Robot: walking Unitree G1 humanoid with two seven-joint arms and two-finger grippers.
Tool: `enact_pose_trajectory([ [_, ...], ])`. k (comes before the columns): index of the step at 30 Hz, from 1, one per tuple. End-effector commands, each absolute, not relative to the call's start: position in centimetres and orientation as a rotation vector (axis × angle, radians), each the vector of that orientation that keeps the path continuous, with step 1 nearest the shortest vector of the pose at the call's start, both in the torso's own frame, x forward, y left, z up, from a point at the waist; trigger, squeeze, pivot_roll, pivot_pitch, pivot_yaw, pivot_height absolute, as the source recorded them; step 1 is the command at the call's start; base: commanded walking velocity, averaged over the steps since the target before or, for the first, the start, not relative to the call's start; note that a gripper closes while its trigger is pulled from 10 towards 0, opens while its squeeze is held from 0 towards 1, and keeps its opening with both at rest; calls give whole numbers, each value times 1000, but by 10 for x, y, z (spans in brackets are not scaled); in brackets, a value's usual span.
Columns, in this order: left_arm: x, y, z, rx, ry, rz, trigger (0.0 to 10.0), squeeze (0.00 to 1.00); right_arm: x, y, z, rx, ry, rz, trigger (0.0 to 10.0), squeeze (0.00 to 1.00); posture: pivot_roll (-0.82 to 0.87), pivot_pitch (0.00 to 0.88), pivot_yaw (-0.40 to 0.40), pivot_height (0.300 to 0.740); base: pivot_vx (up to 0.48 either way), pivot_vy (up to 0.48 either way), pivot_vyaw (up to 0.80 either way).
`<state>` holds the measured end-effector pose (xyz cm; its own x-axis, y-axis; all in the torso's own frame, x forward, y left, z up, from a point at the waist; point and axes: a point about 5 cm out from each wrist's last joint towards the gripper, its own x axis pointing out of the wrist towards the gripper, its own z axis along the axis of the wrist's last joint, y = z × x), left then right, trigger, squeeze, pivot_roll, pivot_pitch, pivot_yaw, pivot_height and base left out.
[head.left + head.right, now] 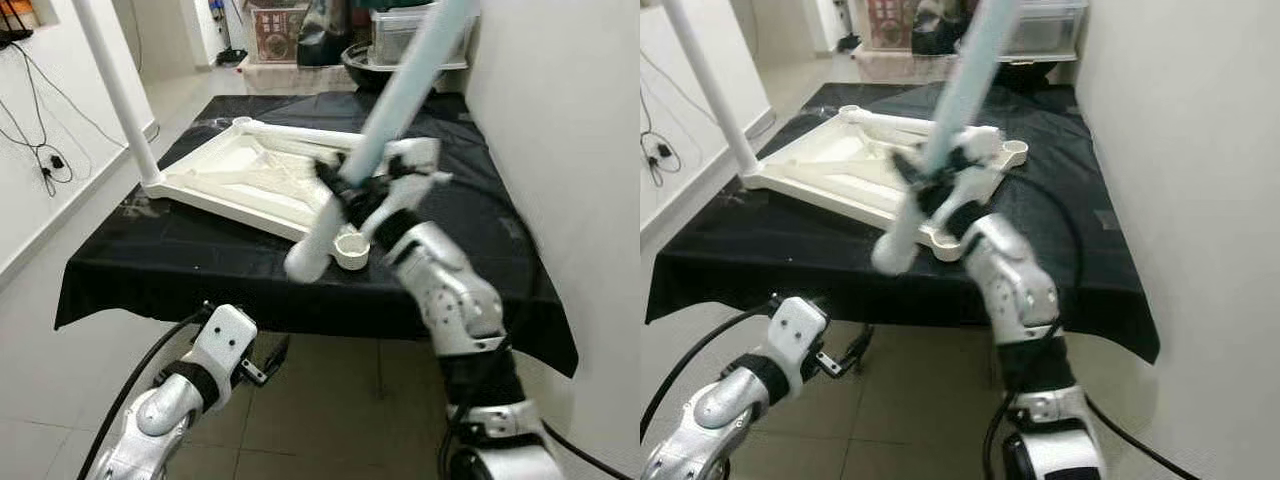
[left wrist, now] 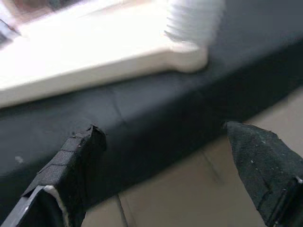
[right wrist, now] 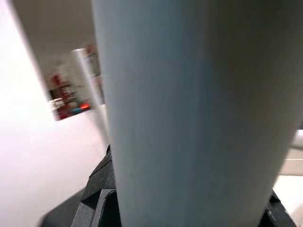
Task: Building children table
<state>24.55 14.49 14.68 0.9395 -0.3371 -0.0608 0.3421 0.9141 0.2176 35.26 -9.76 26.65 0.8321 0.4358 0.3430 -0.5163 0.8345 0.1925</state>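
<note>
Item: table leg, pale tube, crossing the frame centre on a slant; my right hand is gripping it mid-length, its lower end hanging beside the corner socket for fitting.
Item: tabletop, lying inverted on the black-draped counter, sockets facing upward.
Item: first leg, already standing, upper left.
Item: left hand, fingers spread, grasping nothing, waiting below the counter edge.

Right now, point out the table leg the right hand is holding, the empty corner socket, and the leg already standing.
held leg (image 1: 400, 100), left eye view, mid shaft.
corner socket (image 1: 351, 250), left eye view, round rim.
standing leg (image 1: 120, 100), left eye view, mid shaft.
</note>
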Motion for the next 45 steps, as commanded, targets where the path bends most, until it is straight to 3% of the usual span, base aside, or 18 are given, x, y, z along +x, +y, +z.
enact_pose_trajectory([
  [1, 246, 152, 162, 160, -59, -244, 10000, 0, 354, -100, 272, 275, -324, 478, 10000, 0, -6, 61, 32, 740, 0, 0, 0],
  [11, 248, 152, 201, 104, -239, -101, 10000, 0, 352, -99, 272, 230, -374, 439, 10000, 0, -25, 56, 36, 740, 0, 0, 0],
  [33, 248, 160, 217, 99, -299, 31, 10000, 0, 347, -87, 260, 207, -368, 487, 10000, 0, -6, 26, 52, 740, 0, 0, 0],
  [45, 248, 158, 216, 98, -294, 28, 10000, 0, 348, -85, 257, 172, -364, 494, 10000, 0, -3, 23, 37, 740, 357, 0, 0],
])
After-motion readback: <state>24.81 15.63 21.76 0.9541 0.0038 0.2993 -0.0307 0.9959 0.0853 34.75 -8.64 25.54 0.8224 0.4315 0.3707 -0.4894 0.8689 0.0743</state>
